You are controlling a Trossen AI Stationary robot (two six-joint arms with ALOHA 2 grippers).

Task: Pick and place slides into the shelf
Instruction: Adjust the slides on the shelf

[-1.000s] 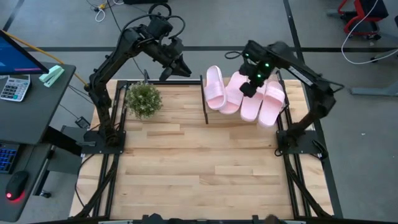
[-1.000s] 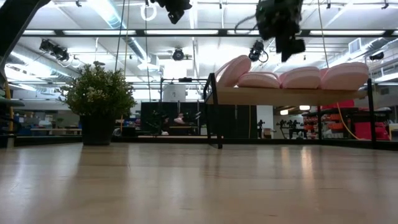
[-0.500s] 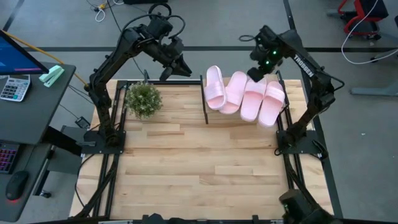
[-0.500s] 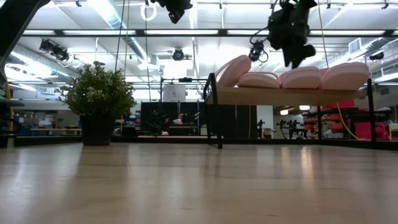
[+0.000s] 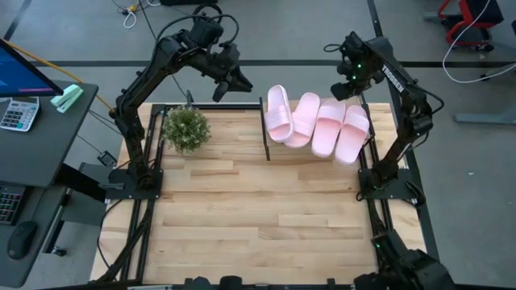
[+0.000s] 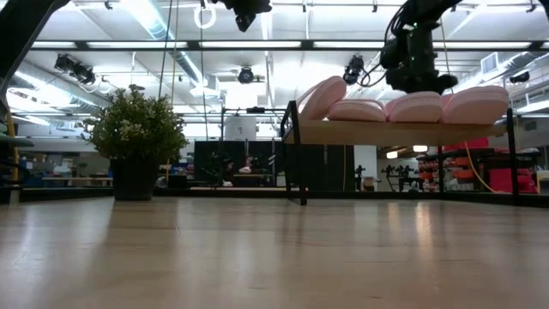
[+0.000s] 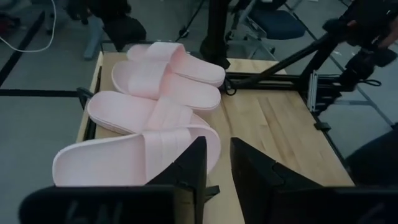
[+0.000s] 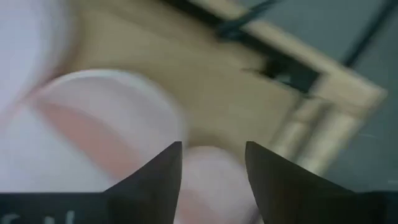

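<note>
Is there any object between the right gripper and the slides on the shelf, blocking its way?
Nothing visible does. The right gripper hangs just above the far edge of the shelf, fingers open and empty, with only air between it and the four slides lying there. The plant stands far off to the side.

The high view looks straight down on the whole table (image 5: 242, 209) and both arms. The low view sits at tabletop height, facing level toward the far edge and the room behind. Both share the plant (image 5: 186, 127) and the slides (image 5: 316, 122) on the shelf (image 6: 395, 131). Each wrist view looks closely past its own fingers at the slides.
</note>
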